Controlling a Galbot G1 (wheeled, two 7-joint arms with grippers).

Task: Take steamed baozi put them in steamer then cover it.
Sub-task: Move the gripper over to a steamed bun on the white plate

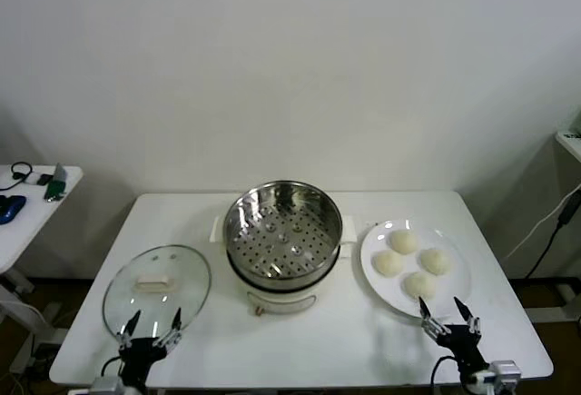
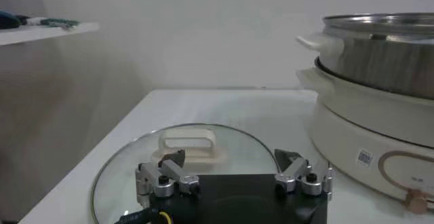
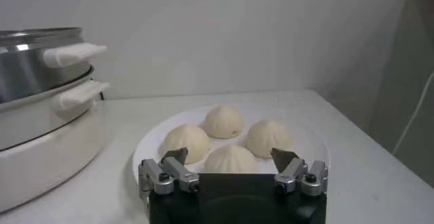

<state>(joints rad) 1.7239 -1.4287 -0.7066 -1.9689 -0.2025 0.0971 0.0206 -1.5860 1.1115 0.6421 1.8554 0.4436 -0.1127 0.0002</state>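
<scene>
head view shows the four steamed baozi point(image 1: 413, 261) on a white plate point(image 1: 375, 279), on the table point(image 1: 300, 350) to the right of the steamer point(image 1: 283, 232). the steamer stands in the middle on its white pot base point(image 1: 281, 301), with nothing inside. the cover point(image 1: 156, 288) lies flat to its left. the right gripper point(image 1: 448, 320) hovers at the plate's near edge, fingers spread apart. the left gripper point(image 1: 152, 330) hovers at the cover's near edge, fingers also apart.

white table point(image 1: 345, 340), cover point(image 1: 156, 288), steamer point(image 1: 282, 232), plate point(image 1: 454, 297)
</scene>
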